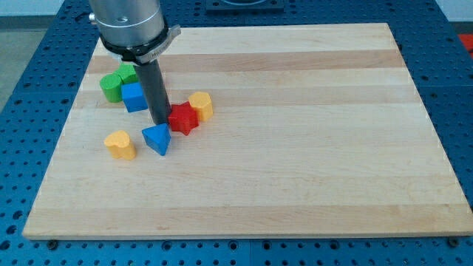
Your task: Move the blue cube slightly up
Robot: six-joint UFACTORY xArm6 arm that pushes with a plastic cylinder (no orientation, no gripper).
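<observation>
Blue cube [134,97] just left of my tip [160,121]

my tip [160,122] rests on the surface; the dark rod stands upright

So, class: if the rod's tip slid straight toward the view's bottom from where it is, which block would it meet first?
Probably the blue triangular block: my tip sits just above it, beside the red star-shaped block, though depth is unclear.
</observation>
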